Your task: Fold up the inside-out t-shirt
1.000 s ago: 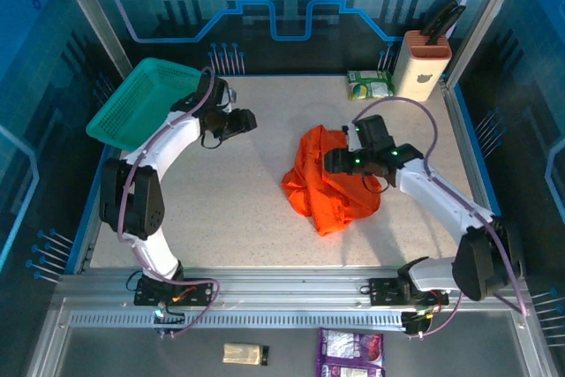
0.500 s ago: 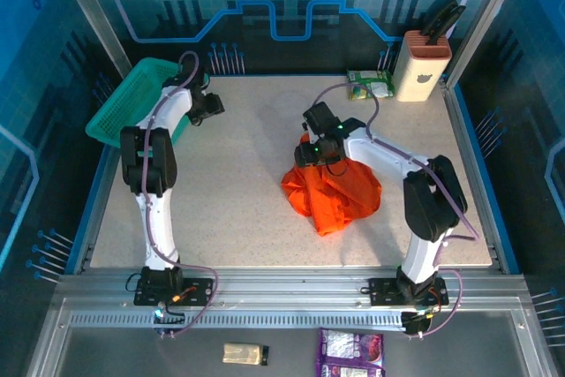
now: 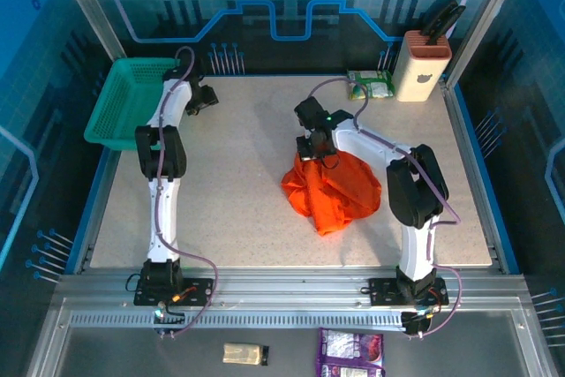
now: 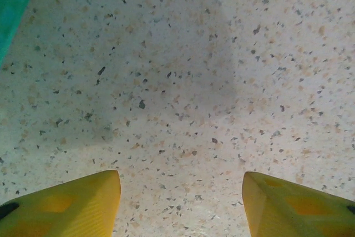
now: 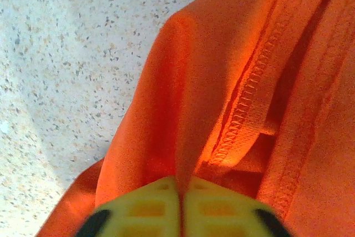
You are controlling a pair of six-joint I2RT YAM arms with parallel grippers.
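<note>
No legible text anywhere, apparently.

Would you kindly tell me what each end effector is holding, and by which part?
The right end effector is shut on a fold of the orange t-shirt, beside a stitched seam. The left end effector is open above the table, holding nothing.

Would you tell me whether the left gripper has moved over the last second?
Yes. The left gripper has moved back and left, toward the table's far-left corner beside the teal basket.
</note>
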